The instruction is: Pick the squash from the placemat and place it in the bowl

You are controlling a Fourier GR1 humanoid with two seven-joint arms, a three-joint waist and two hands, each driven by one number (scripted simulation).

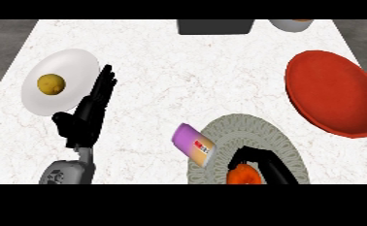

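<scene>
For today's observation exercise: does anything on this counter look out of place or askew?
The purple packet lies tilted across the left rim of the placemat, half on it, half on the counter. Nothing looks spilled or damaged.

white plate [68, 65] holds a yellow ball [51, 84], with a purple-ended packet [193, 144] further right.

The head view is looking steeply down from above the near side of the counter [179, 84], facing its far edge, which is out of view beyond the top. It is sitting close: the placemat [267, 132] and the right hand [271, 166], curled round the squash [242, 175], are being cut by the lower edge, the bowl [326, 91] by the right edge. The left hand [86, 116] is showing at lower left, fingers straight.
</scene>
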